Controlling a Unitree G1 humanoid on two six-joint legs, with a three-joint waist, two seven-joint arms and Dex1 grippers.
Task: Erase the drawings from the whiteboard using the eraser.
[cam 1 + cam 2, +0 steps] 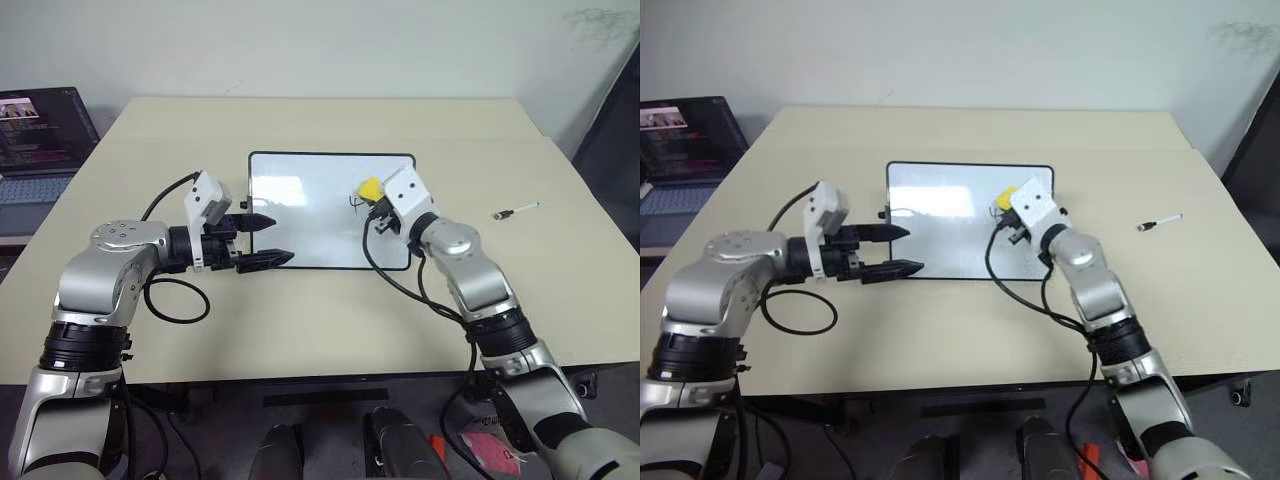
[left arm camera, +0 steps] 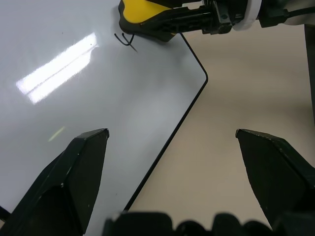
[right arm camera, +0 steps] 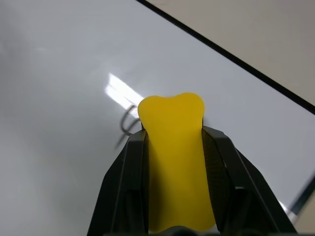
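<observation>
1. The surface is a wide beige top. It carries the whiteboard near its middle, and a laptop with a lit screen sits beyond its left edge.

2. The whiteboard stands propped up on the surface, a glossy white rectangle in a thin black frame. Most of its face is bare, with a bright glare patch on the left part.

3. The left gripper sits at the board's left edge, pointing across it. Its two black fingers are spread well apart and grasp nothing. In the left wrist view, one finger is over the white face and the other over the beige surface, with the board's near edge and corner between them.

4. The right gripper reaches over the right part of the board. Its fingers are clenched on the eraser, one on each long side.

5. The eraser is a bright yellow block held over the right part of the whiteboard, its rounded end jutting past the fingertips.

6. The drawings show as a thin black looped stroke on the board just beside the eraser's tip. How much of them the eraser hides cannot be told.

7. A white marker pen with a black tip lies on the surface, well apart to the right of the board.
</observation>
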